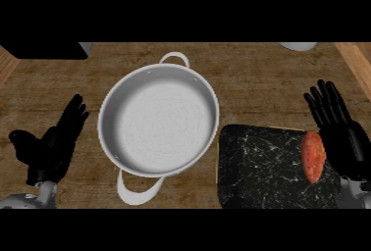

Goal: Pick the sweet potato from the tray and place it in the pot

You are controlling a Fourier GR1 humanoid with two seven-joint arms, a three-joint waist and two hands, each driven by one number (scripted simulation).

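Closest to the viewer, at the lower right, lies a black tray with white veins like marble, and its near edge reaches the bottom of the view. The sweet potato is on this tray, a little right of its middle; it is orange-red and lies lengthwise from near to far. Just beside it, on its right side, is the right robot hand. Its fingers are straight and point away from the viewer, so the hand is released and grasps nothing. The palm is very near the sweet potato, but it is not possible to say if they touch. To the left of the tray, almost touching its left corner, stands the pot, a wide pale metal pot with one handle on the far side and one on the near side, and nothing is inside it. The left robot hand rests to the left of the pot, also released, with fingers up and the thumb spread to the left. All stand on a brown wooden table. A black object is at the far left corner and a white object at the far right.
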